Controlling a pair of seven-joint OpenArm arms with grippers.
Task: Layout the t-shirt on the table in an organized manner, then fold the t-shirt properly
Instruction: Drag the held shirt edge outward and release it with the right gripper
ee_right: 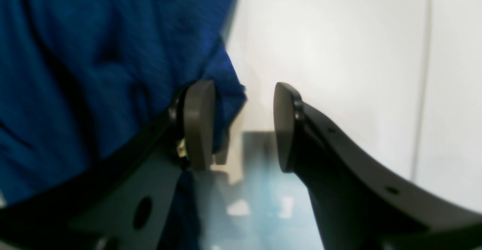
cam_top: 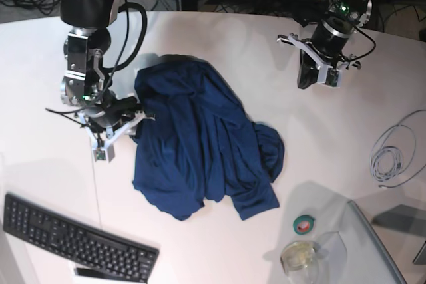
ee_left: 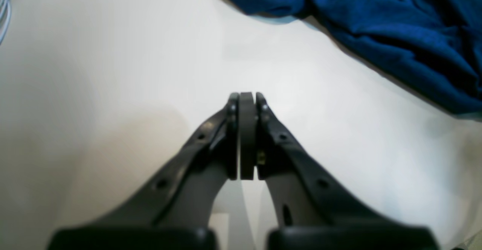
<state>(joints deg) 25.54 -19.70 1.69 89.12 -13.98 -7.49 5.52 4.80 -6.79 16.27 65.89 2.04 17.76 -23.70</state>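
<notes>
Two arms low over white table [cam_top: 219, 44]: left gripper [ee_left: 247, 99] closed, empty; right gripper [ee_right: 244, 125] parted, crumpled navy-blue fabric t-shirt [cam_top: 200, 144] against one pad.

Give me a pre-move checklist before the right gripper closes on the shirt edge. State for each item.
1. Right gripper open: ok, there is a clear gap between the pads.
2. Cloth between the right jaws: not ok; the t-shirt edge lies by one pad, and the gap shows mostly bare table.
3. Left gripper shut and empty: ok; it sits over bare table, clear of the cloth.
4. Shirt laid flat: not ok, it is a crumpled heap.
5. Room to spread: not ok; a keyboard, tape roll and cable lie near the shirt.
6. Which part of the shirt the edge belongs to: cannot tell.
</notes>
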